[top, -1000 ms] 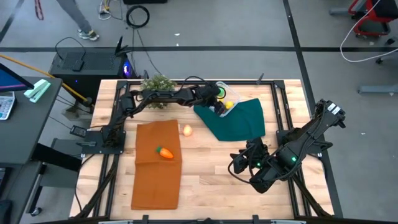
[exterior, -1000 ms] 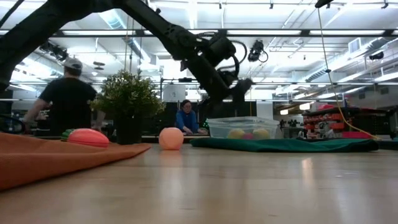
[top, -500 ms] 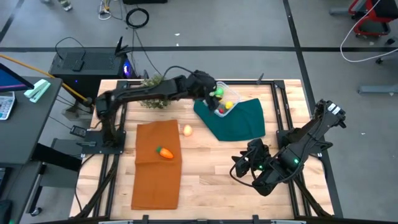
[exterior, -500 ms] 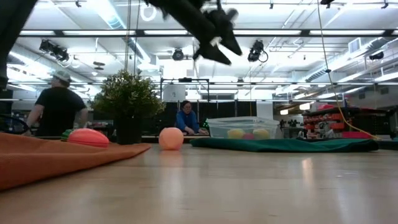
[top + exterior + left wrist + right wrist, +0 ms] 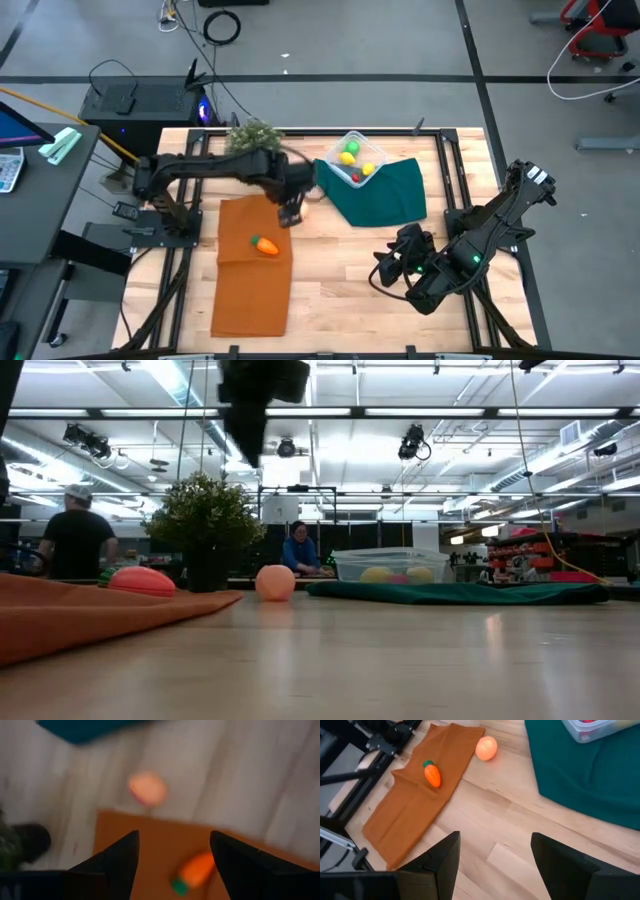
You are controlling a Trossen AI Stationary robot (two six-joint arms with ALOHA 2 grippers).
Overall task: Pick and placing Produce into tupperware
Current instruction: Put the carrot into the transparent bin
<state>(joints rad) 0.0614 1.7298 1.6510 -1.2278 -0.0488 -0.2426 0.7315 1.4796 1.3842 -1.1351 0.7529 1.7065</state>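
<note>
The clear tupperware (image 5: 356, 160) stands on the dark green cloth (image 5: 385, 195) and holds a green ball (image 5: 347, 159), yellow lemons (image 5: 367, 168) and a red strawberry (image 5: 356, 177). The carrot (image 5: 264, 245) lies on the orange cloth (image 5: 252, 265). The peach ball (image 5: 147, 788) rests on the bare wood by that cloth's far right corner; my left arm hides it in the high view. My left gripper (image 5: 172, 850) hangs open and empty above the ball and the cloth corner (image 5: 290, 208). My right gripper (image 5: 492, 855) waits open at the near right (image 5: 385, 265).
A potted plant (image 5: 252, 135) stands at the far edge, left of the tupperware. In the low view the peach ball (image 5: 275, 582) sits between the plant (image 5: 205, 525) and the tupperware (image 5: 390, 565). People show in the room beyond the table. Bare wood lies between the two cloths.
My left gripper has risen from the tupperware and swung toward the table's left and near edges. It now hangs over the peach ball at the orange cloth's far right corner. The tupperware, which the arm hid, now shows with the produce inside.
</note>
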